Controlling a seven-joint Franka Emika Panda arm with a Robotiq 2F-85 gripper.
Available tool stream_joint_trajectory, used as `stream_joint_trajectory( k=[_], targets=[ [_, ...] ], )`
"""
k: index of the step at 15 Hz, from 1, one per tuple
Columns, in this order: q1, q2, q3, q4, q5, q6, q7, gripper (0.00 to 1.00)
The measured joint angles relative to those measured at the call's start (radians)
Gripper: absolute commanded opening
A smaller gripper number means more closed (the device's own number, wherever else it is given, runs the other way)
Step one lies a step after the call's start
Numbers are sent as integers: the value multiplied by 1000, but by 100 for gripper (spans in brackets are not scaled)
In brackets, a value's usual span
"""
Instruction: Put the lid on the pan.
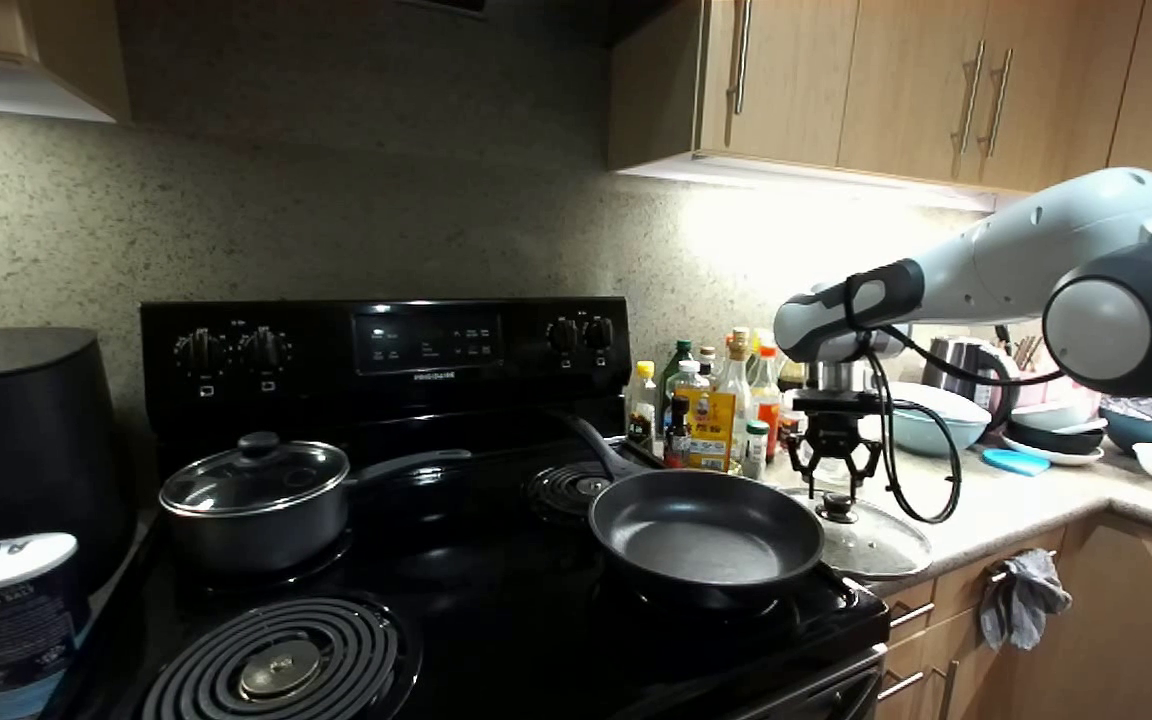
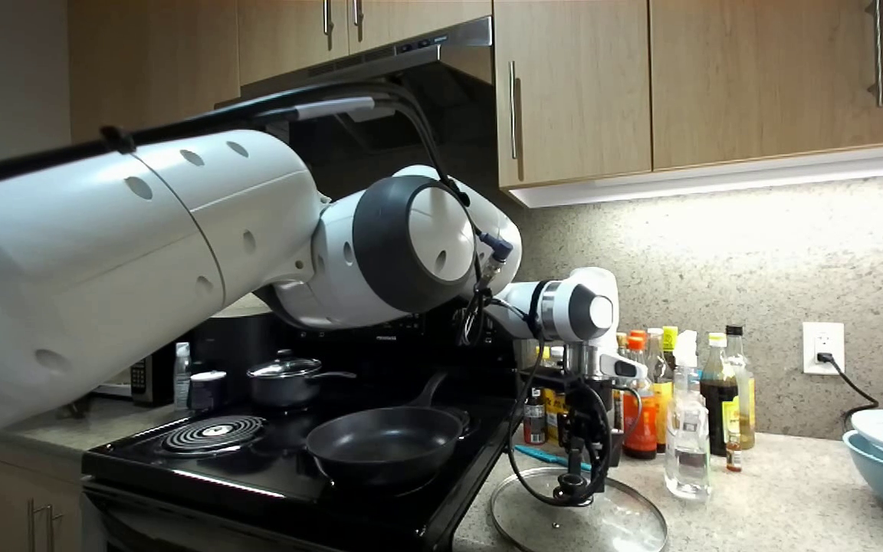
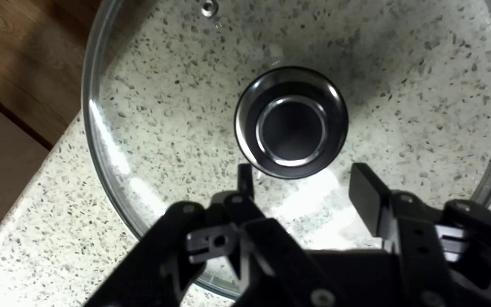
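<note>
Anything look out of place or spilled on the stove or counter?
The glass lid overhangs the edge of the countertop: brown wood below shows through it in the wrist view. It could get knocked off. No spills visible.

Can see a lidded pot (image 1: 254, 532) at the back left corner of the stove (image 1: 496, 620), a sea salt canister (image 1: 16, 628) beside its left edge. Can see bottles (image 2: 720, 402) along the back edge of the surface (image 2: 802, 491), a grey cloth (image 1: 1026, 600) below its front edge.
</note>
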Motion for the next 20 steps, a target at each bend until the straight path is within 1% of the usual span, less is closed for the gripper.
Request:
stream_joint_trajectory(
  k=[1, 3, 9, 20],
  targets=[
    [5, -1, 0, -2, -1, 4, -2, 98],
    [16, -8, -1, -11, -5, 16, -2, 100],
    [39, -37, -10, -58, -12, 37, -2, 100],
    [25, -16, -14, -59, -12, 19, 2, 100]
  ],
)
